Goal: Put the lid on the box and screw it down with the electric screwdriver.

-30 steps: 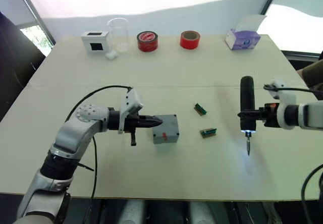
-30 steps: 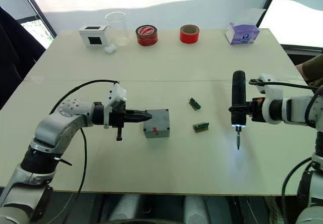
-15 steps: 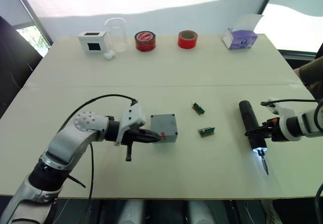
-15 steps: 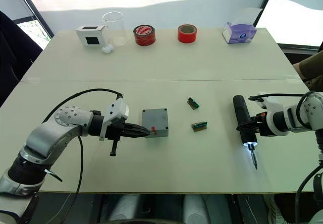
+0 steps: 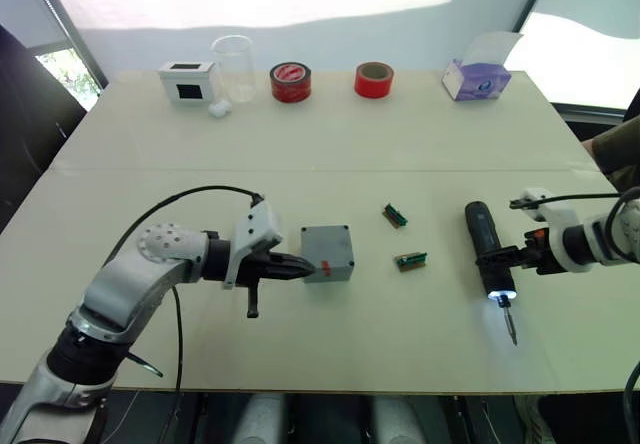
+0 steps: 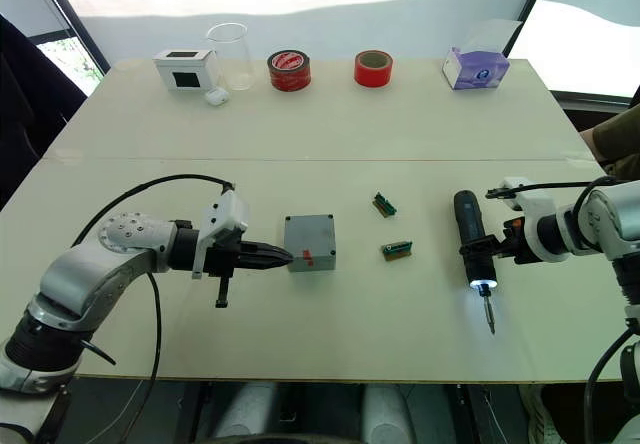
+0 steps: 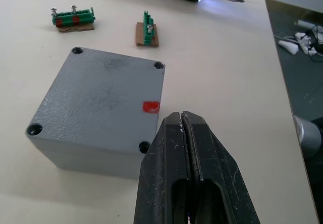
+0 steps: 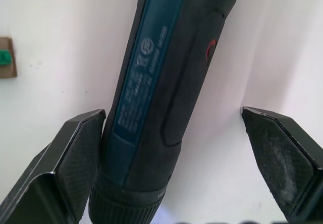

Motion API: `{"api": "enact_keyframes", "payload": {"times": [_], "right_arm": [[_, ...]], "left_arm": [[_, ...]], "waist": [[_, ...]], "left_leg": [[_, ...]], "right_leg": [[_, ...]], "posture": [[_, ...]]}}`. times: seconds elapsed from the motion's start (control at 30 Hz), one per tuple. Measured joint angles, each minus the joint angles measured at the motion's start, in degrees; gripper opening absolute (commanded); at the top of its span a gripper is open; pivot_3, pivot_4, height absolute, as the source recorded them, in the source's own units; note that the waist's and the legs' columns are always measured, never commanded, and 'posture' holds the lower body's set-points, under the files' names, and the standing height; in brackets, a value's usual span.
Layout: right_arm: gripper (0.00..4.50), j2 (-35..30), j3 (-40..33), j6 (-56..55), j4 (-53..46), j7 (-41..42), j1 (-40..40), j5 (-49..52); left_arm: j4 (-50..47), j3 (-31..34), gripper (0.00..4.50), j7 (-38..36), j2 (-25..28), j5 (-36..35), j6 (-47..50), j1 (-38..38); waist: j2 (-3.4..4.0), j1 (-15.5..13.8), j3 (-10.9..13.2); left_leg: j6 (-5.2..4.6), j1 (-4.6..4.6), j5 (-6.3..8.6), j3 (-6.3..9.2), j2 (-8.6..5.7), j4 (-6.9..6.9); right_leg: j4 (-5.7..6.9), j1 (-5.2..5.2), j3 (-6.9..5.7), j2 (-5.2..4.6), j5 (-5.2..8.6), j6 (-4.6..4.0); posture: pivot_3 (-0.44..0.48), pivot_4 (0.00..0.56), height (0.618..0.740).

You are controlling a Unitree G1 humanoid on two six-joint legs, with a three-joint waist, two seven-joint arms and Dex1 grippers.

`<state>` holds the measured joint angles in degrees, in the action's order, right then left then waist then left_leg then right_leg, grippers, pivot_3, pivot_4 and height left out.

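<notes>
The grey box (image 5: 330, 252) stands mid-table with the lid (image 7: 96, 98) lying flat on top of it, dark holes at its corners and a red mark at the edge nearest my left gripper. My left gripper (image 5: 308, 268) is shut and empty, its tips right at that edge of the box. The electric screwdriver (image 5: 490, 254) lies flat on the table to the right, its tip light on and its bit pointing toward the front edge. My right gripper (image 8: 171, 114) is open, with one finger on each side of the tool's black body.
Two small green terminal blocks (image 5: 397, 216) (image 5: 411, 260) lie between box and screwdriver. Along the far edge stand a white box with a black window (image 5: 188, 80), a glass beaker (image 5: 232, 67), two red tape rolls (image 5: 291, 81) (image 5: 374, 79) and a tissue box (image 5: 480, 74).
The screwdriver went from upright in my right gripper to lying flat on the table, and that gripper has opened around it. My left gripper stays shut by the box.
</notes>
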<state>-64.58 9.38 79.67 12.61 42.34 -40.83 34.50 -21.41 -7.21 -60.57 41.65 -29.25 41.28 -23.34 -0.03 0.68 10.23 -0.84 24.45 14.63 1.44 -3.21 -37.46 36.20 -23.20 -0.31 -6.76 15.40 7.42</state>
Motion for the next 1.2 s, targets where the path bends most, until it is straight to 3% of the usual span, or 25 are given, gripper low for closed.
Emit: {"api": "enact_keyframes", "payload": {"times": [0.13,0.27,0.33,0.43,0.63,0.83,1.2], "right_arm": [[4.43,-0.12,-3.00,-3.00,-3.00,1.44,-8.43,-1.12],[4.43,4.86,-6.20,-2.57,-11.88,2.57,-8.55,1.93],[4.43,7.37,-6.46,-3.44,-19.63,3.54,-5.52,4.07],[4.43,10.28,-1.76,-14.26,-33.32,3.16,3.06,0.53],[4.43,12.09,2.22,-19.09,-44.18,2.69,12.13,-1.06],[4.43,15.76,6.07,-18.71,-44.98,2.38,13.89,-1.66],[4.43,24.48,6.17,-11.99,-44.81,0.30,12.25,1.09]], "left_arm": [[5.13,6.31,0.00,1.54,1.67,-0.50,0.51,-2.96],[9.05,7.50,0.00,1.67,3.43,0.77,-0.87,-3.42],[10.47,6.93,0.00,2.02,3.46,2.54,-2.32,-3.37],[11.86,3.64,0.00,3.61,3.85,7.22,-4.67,-2.24],[7.13,-0.25,0.00,4.74,2.17,9.10,-4.94,-0.90],[9.19,-7.98,0.00,6.05,-2.34,14.26,-7.15,-0.42],[28.64,-11.98,0.00,5.89,-11.90,21.44,-16.15,-14.10]], "waist": [[0.16,0.11,0.12],[0.15,-0.01,0.12],[0.12,-0.08,0.13],[0.04,-0.50,0.09],[-0.04,-1.35,0.11],[-0.05,-1.32,0.10],[-0.07,-1.20,0.10]], "left_leg": [[0.10,0.00,-0.06,0.04,0.07,0.23],[0.11,0.04,-0.06,0.02,0.04,0.25],[0.10,0.04,-0.06,0.01,0.03,0.20],[0.08,0.05,-0.05,0.03,-0.03,0.15],[0.07,0.03,-0.04,0.04,-0.07,0.01],[0.09,0.00,-0.05,0.08,-0.05,0.00],[0.08,0.03,-0.05,0.11,-0.06,-0.26]], "right_leg": [[0.04,-0.16,0.00,0.17,0.02,-0.01],[-0.01,-0.15,0.02,0.12,0.02,0.00],[0.00,-0.14,0.03,0.08,0.02,0.00],[0.02,-0.10,0.01,0.04,0.01,0.02],[0.05,-0.02,0.03,-0.01,-0.02,0.05],[0.14,-0.05,0.02,0.03,-0.03,0.04],[0.30,-0.02,-0.03,0.10,-0.03,0.05]], "posture": [[0.000,0.150,0.740],[0.000,0.150,0.740],[0.000,0.150,0.740],[0.000,0.150,0.740],[0.000,0.150,0.740],[0.000,0.150,0.740],[0.000,0.150,0.740]]}}
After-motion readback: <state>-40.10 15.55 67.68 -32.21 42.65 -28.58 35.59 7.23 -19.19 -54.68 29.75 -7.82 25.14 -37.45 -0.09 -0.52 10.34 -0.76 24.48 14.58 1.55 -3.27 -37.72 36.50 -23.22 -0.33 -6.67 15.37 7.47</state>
